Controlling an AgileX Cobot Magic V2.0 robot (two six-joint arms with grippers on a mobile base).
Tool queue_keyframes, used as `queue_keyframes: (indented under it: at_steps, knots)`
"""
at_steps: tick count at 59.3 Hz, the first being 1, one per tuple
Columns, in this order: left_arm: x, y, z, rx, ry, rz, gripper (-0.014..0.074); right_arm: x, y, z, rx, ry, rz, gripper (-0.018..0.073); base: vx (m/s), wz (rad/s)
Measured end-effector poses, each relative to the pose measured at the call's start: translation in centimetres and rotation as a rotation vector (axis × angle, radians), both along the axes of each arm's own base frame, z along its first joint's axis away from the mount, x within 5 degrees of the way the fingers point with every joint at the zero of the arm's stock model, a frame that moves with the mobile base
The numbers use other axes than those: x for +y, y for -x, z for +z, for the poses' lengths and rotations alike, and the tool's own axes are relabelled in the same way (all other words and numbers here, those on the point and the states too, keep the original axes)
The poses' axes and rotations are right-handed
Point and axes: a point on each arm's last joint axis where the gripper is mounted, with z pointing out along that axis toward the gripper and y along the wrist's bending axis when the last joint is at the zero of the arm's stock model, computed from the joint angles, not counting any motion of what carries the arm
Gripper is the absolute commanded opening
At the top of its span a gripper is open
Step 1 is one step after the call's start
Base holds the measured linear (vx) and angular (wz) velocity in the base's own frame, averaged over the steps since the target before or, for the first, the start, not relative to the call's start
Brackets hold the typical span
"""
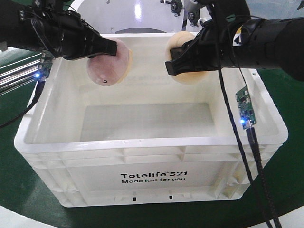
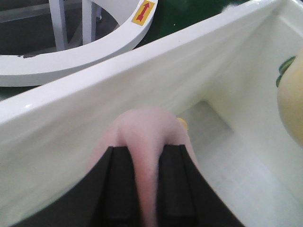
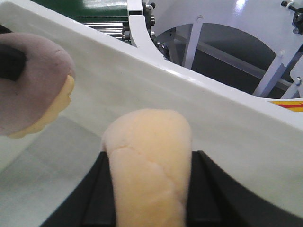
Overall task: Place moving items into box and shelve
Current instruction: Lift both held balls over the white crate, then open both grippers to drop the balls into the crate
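The dull pink ball (image 1: 108, 69) hangs inside the mouth of the white box (image 1: 95, 176), close to the far wall and left of the middle, with a pale yellow patch showing on the side that faces its neighbour. The left gripper (image 2: 144, 163) is clamped on it, the black fingers (image 2: 120, 184) pressing in from both sides so that the soft skin bulges up between them. The cream ball (image 3: 151, 142) hangs at about the same height right of the middle, squeezed in the same way by the right gripper (image 3: 152, 170), which reaches in over the right-hand rim. The two balls are near each other but apart, with a clear gap of air between them. Whether either one touches the far wall cannot be told; both wrist views show that wall just behind them. Below them the box floor lies bare and pale, open from wall to wall, and the near half of the opening is free all the way to the front rim. The ribbed rim runs unbroken all round. A small circuit board (image 1: 244, 108) with a blue light dangles on a cable from the right arm, over the right rim; a second board (image 1: 45, 69) sits at the left rim. The box stands on a green surface (image 1: 292, 190), and beyond the far wall a white curved frame (image 2: 71, 61) carries a yellow label with a red arrow (image 2: 144, 12).
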Motion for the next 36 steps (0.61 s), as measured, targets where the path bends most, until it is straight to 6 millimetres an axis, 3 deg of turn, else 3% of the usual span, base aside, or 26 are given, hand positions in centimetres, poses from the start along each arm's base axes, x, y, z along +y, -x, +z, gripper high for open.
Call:
queue_keyframes:
  at_steps: [7, 13, 25, 36]
  knots:
    - [-0.1, -0.2, -0.2, -0.020, -0.019, -0.015, 0.0507, 0.2, -0.5, -0.7, 0.015, 0.016, 0.001, 0.0570, 0.00, 0.00]
    - [0.0, -0.4, -0.1, -0.044, -0.018, -0.010, 0.0580, 0.4, -0.7, -1.0, 0.023, 0.020, 0.001, 0.0586, 0.00, 0.00]
    - [0.1, -0.8, 0.4, -0.099, 0.002, 0.024, 0.0587, 0.2, -0.7, -0.7, -0.002, 0.017, -0.003, 0.0585, 0.00, 0.00]
    - [0.8, 0.4, 2.2, -0.171, -0.016, 0.022, 0.0587, -1.2, 0.6, 1.2, -0.037, 0.019, -0.034, 0.0585, 0.00, 0.00]
